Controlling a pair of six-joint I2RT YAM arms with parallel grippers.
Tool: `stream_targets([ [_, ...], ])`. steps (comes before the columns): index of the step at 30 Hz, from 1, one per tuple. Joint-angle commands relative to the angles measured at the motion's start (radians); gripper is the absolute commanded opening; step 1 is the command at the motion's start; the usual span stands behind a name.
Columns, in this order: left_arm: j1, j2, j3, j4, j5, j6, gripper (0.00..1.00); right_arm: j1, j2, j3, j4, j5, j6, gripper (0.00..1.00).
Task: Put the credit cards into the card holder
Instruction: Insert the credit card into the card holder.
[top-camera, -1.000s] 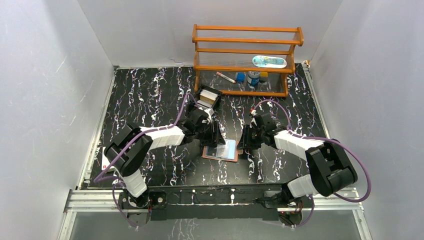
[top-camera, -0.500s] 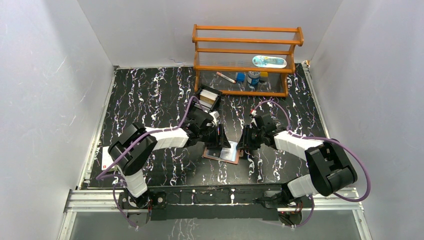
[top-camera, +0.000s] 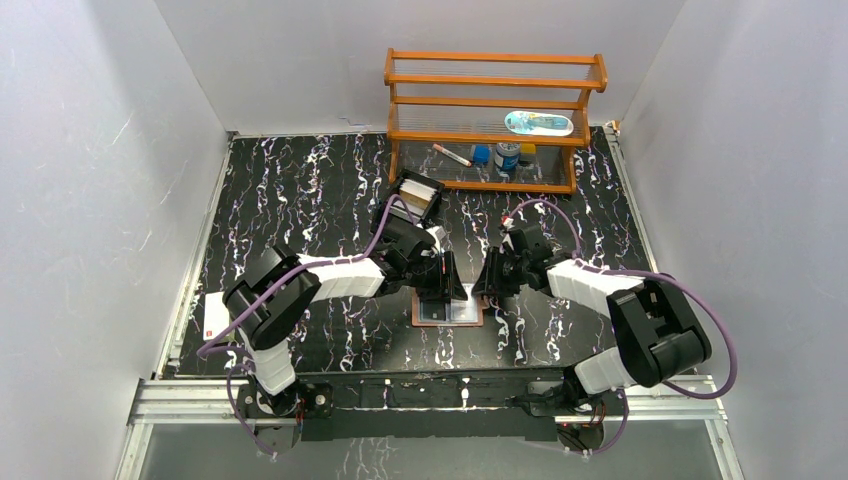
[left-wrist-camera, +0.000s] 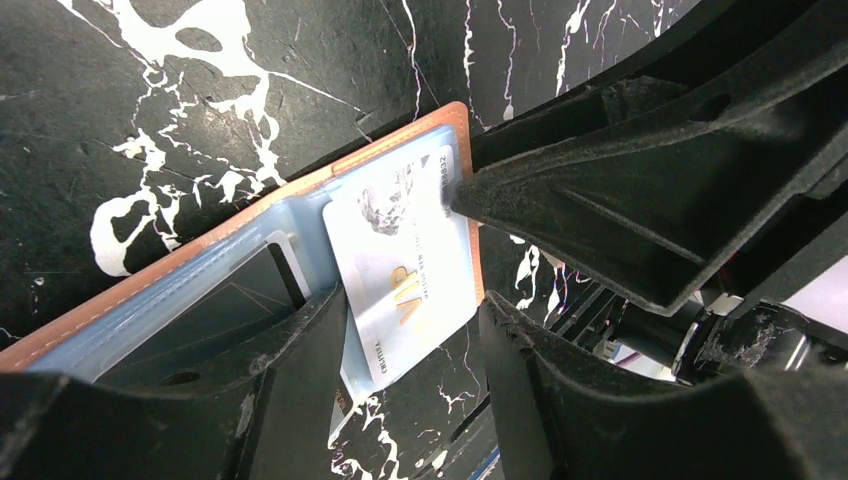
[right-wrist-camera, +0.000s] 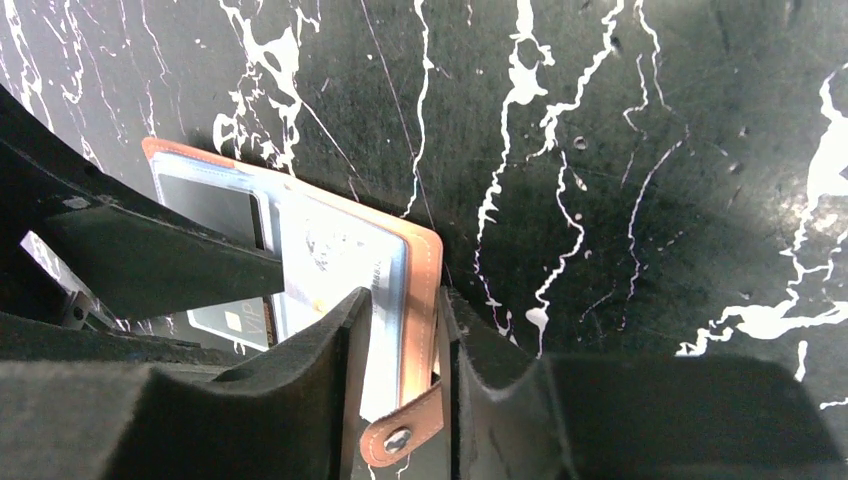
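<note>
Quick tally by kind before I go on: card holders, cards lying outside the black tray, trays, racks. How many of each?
Card holder: 1
Cards outside the tray: 3 (pale card and dark card at the holder, white card at the table's left edge)
Black tray: 1 (the cards in it are too small to count)
Wooden rack: 1
Total: 6
</note>
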Motion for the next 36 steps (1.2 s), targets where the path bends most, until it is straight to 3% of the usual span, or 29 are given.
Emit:
stream_targets([
  [1,-0.011,-0.055,0.043,-0.036,-0.043,-0.007,0.5,0.005,0.007,0.075,-0.049,0.028,-0.026,0.42],
  [8,0.007,-0.132,0.042,-0.137,-0.107,0.038,0.52,0.005,-0.101,0.106,-0.124,0.036,0.035,0.54],
  [19,0.092,-0.267,-0.038,-0.282,-0.19,0.133,0.51,0.031,-0.216,0.079,-0.144,0.042,0.125,0.55],
  [28,0.12,-0.277,-0.107,-0.305,-0.186,0.167,0.35,0.096,-0.159,0.058,-0.104,0.075,0.158,0.59],
  [36,0.12,-0.239,-0.142,-0.258,-0.159,0.163,0.34,0.104,-0.098,0.023,-0.071,0.091,0.149,0.62],
])
